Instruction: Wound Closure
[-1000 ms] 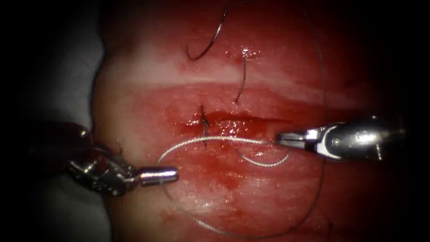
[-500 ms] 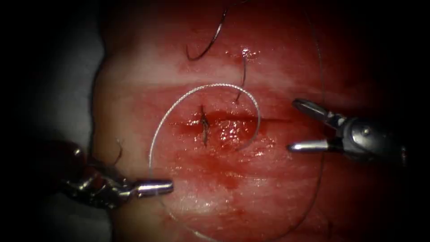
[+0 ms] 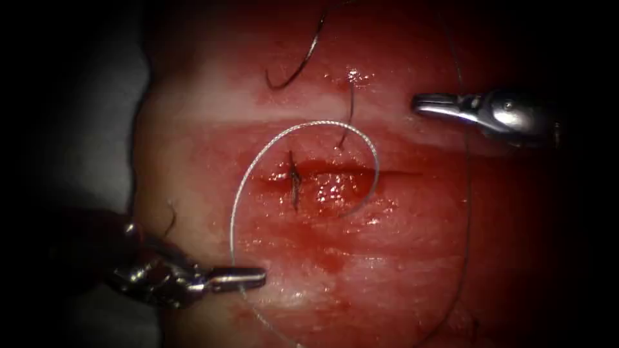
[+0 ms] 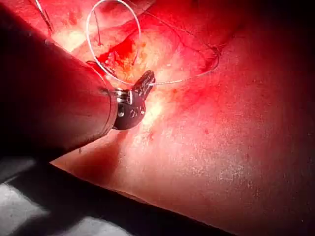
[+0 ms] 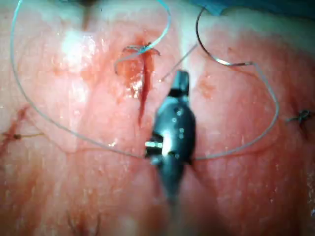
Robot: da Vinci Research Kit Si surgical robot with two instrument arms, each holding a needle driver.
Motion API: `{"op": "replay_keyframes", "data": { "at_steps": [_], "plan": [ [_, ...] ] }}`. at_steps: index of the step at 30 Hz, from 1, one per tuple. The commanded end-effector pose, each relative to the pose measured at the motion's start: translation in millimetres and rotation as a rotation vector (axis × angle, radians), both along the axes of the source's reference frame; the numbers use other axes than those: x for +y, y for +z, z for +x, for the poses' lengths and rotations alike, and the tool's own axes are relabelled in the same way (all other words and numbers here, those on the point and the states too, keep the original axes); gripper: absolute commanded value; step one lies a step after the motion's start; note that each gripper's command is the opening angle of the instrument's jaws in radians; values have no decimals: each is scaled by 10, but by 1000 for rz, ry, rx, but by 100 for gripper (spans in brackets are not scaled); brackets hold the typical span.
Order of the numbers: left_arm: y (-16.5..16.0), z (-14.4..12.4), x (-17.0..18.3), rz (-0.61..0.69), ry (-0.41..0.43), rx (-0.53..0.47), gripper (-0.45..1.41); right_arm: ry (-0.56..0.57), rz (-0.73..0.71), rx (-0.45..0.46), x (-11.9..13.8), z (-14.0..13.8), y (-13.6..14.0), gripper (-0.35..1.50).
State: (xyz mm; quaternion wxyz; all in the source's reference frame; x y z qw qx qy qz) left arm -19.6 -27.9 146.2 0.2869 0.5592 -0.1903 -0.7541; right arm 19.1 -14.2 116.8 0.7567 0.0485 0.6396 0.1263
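The needle (image 3: 298, 57) lies free on the tissue (image 3: 387, 270), above the cut (image 3: 335, 173) and not lodged in it. It is judged stiff, thin and slippery, best pinched on its body well back from the point. The thread (image 3: 303, 129) is seen looping around the cut beside the knot (image 3: 294, 182); it looks light and limp. It is pinched by the left hand (image 3: 255, 278) below the cut. The right hand (image 3: 429, 103), pressed together, is holding nothing.
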Motion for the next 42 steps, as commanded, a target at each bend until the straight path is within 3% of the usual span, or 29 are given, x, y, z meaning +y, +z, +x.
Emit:
{"op": "replay_keyframes", "data": {
  "at_steps": [1, 9, 23, 39, 41, 42],
  "plan": [
    [7, -7, -9, 17, 0, -3, -45, -7, 2, -1, -14, 10, 19, -35],
    [27, -28, 2, 115, -18, -8, -45, -33, 6, 14, -41, 40, 33, -35],
    [64, -64, 11, 241, -17, -22, -45, -67, 53, 131, -61, 100, -19, -35],
    [67, -108, -1, 275, 13, -34, -45, -45, 54, 144, -62, 121, -25, -35],
    [62, -110, -4, 276, 15, -36, -45, -39, 53, 139, -62, 123, -24, -21],
    [60, -111, -5, 277, 15, -37, -45, -38, 52, 138, -62, 125, -23, -6]
  ]
}}
